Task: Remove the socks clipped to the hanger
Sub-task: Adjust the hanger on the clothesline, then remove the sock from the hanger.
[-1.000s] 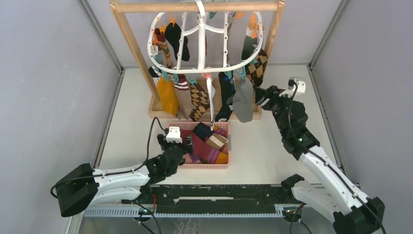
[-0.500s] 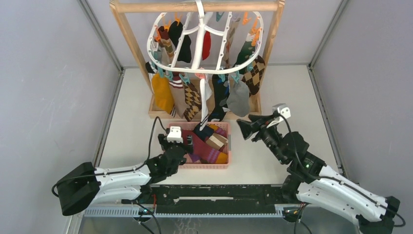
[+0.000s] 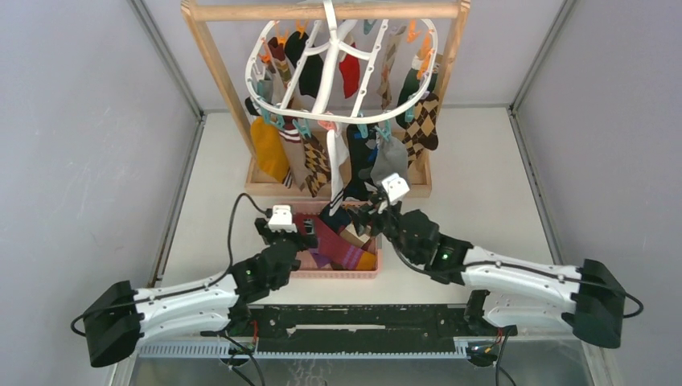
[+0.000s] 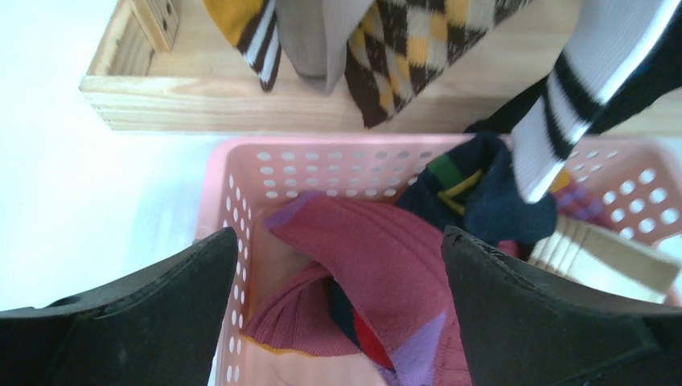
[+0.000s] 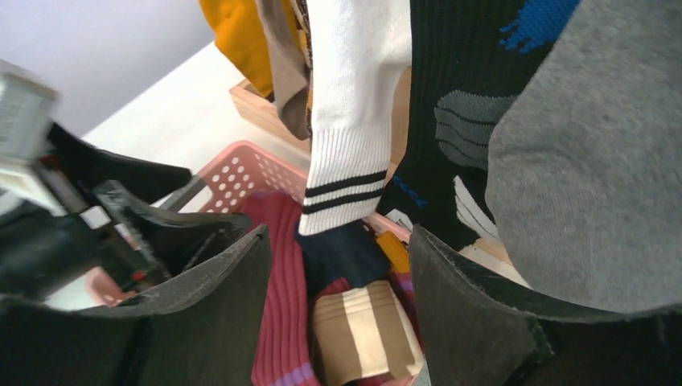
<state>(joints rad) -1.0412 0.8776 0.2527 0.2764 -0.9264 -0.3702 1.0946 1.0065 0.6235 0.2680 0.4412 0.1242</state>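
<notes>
- A white oval ring hanger (image 3: 326, 80) hangs by its hook from a wooden stand (image 3: 217, 72) at the far side of the counter (image 3: 474, 161).
- Patterned socks (image 3: 269, 153) dangle from orange and teal clips around the ring. Each has its long axis vertical, clipped end up and free end pointing down.
- The front row ends just above a pink basket (image 4: 322, 165) holding several loose socks.
- The right gripper (image 5: 338, 233), jaws spread and empty, sits below the front row. A white sock with black stripes (image 5: 354, 121) hangs just beyond it, beside a black sock (image 5: 458, 121) and a grey sock (image 5: 587, 161).
- The left gripper (image 4: 338, 241), jaws spread wide and empty, hovers over the basket.
- The socks look soft, light and limp. Pinching one across its body, below the clip, and pulling downward should likely free it, though the hanger may swing.
</notes>
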